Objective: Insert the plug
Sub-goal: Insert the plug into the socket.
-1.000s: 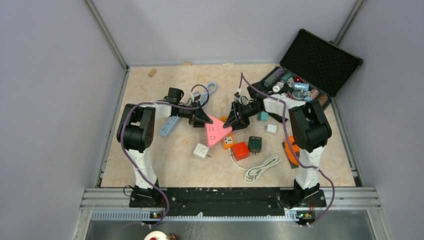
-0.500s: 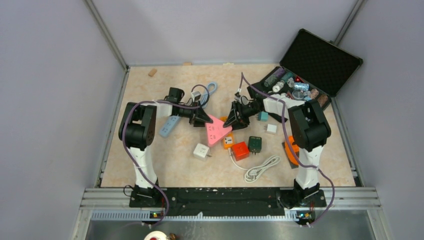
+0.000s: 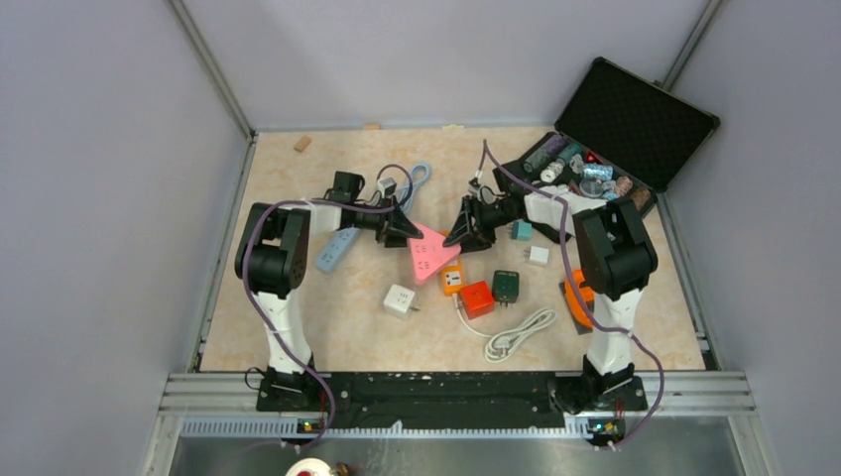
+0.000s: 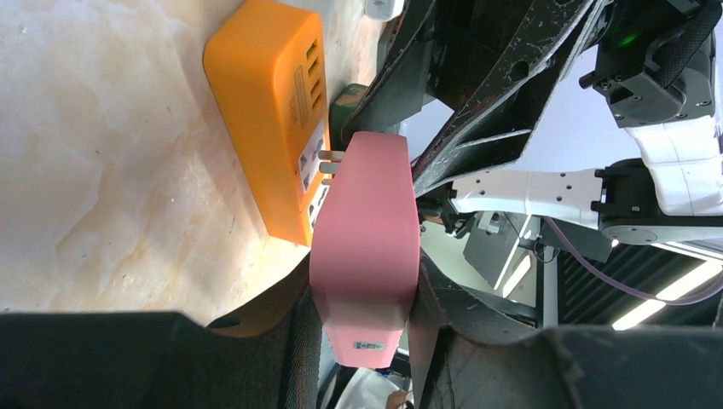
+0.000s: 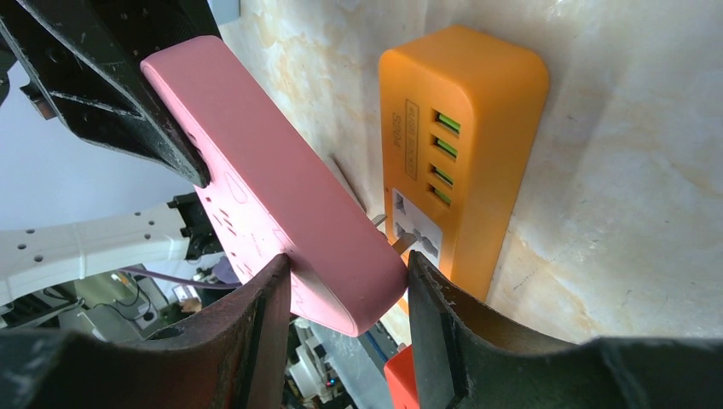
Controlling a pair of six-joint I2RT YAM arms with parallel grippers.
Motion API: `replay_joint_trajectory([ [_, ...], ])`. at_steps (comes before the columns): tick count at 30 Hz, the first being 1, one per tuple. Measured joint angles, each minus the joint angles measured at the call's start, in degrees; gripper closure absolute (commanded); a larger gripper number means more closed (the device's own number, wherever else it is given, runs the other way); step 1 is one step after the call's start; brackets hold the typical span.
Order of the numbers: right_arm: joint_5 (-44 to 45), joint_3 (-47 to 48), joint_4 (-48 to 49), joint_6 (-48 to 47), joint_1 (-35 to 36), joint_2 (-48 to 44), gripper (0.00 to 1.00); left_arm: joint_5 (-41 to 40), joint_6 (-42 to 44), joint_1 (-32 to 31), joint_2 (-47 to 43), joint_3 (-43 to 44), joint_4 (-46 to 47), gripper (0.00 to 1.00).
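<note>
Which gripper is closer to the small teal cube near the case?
Right. The right gripper sits just beside the teal cube, clamped on the near corner of the pink adapter. The left gripper grips the adapter's opposite corner, farther from the cube.

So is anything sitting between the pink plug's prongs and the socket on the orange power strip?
Nothing visible does. The prongs of the pink plug sit right at the socket face of the orange power strip, with no object between them.
</note>
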Motion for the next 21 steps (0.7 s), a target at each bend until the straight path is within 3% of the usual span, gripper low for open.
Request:
replay_joint_trajectory([
  [10,1.44,0.0,-0.48,0.04,-0.59,0.0,0.91,-1.27,-8.04,-0.61,0.0,-4.37,10.67,1.0],
  [21,2.08,-0.5,-0.04,-0.26,-0.59,0.0,0.91,-2.54,-7.02,-0.83,-0.31,-4.7,10.36,1.0],
])
